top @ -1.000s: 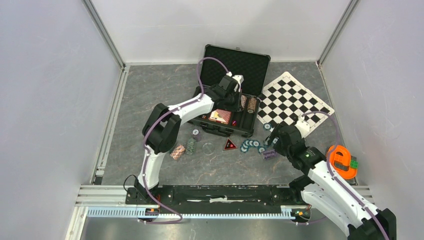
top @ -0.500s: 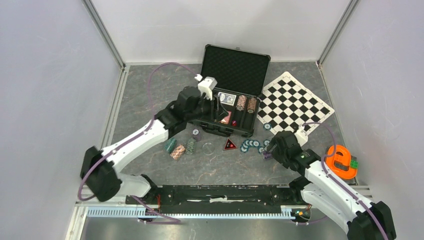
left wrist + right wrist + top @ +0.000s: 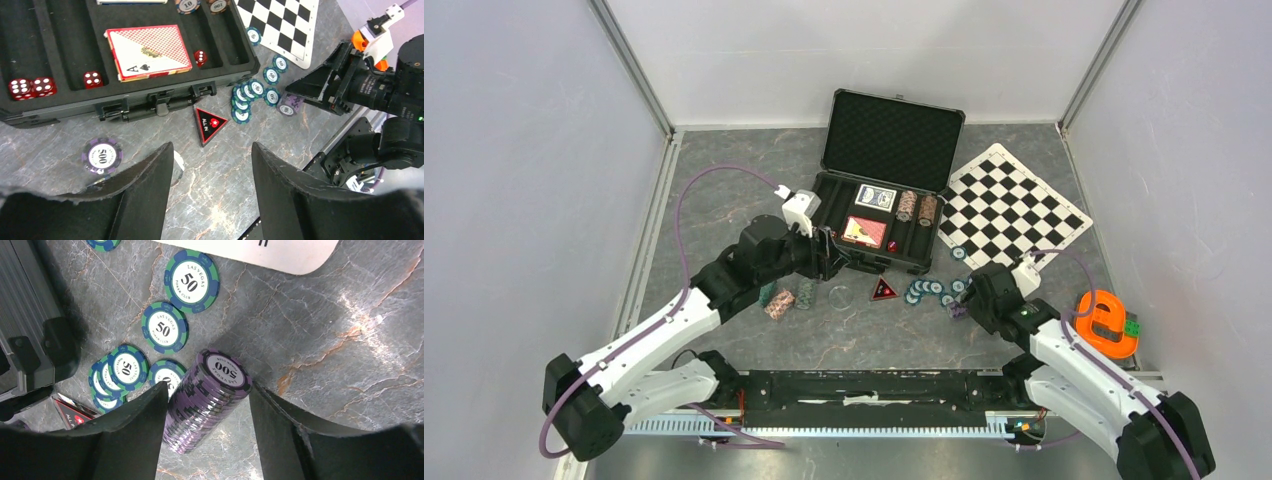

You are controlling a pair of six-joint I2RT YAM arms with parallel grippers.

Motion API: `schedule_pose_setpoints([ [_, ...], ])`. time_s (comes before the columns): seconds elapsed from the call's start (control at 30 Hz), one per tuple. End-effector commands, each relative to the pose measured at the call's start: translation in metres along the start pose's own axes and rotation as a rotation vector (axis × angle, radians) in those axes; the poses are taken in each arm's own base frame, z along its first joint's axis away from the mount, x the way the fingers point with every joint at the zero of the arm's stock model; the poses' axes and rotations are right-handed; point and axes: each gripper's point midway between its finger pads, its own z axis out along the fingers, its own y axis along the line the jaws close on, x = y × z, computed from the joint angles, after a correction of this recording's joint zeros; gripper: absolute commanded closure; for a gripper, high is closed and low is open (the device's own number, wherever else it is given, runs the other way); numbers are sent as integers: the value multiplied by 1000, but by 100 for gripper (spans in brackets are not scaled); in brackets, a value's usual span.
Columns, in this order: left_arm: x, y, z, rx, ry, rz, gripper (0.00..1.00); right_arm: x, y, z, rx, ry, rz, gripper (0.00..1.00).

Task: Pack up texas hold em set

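Observation:
The black case (image 3: 876, 262) lies open with its lid (image 3: 892, 135) up. Inside are a blue deck (image 3: 876, 197), a red deck (image 3: 149, 51), brown and pink chips (image 3: 916, 207) and red dice (image 3: 30, 86). My left gripper (image 3: 211, 147) hangs open and empty over bare floor just in front of the case. It shows in the top view as left gripper (image 3: 829, 258). A purple chip stack (image 3: 210, 400) lies on its side between the fingers of my right gripper (image 3: 207, 386), which is open, with a gap at the right finger. Teal chips (image 3: 164, 329) lie scattered beside it.
In front of the case lie a standing purple chip (image 3: 102, 156) stack, a triangular all-in marker (image 3: 210, 123), a clear disc (image 3: 841, 296) and short chip stacks (image 3: 780, 303). The chequered mat (image 3: 1014, 205) is at the right, and the orange piece (image 3: 1107, 322) sits by the right wall.
My left arm has pulled back from over the case to its front edge, and its gripper has opened. My right gripper's fingers have narrowed round the purple stack.

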Motion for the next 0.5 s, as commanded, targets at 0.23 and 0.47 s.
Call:
schedule_pose_setpoints([
  [0.23,-6,9,-7,-50,-54,13,33,-30,18,-29,-49,-80,-16,64],
  [0.47,-1,-3,-4,26,-39,17,31,-56,52,-63,-173,-133,-42,68],
])
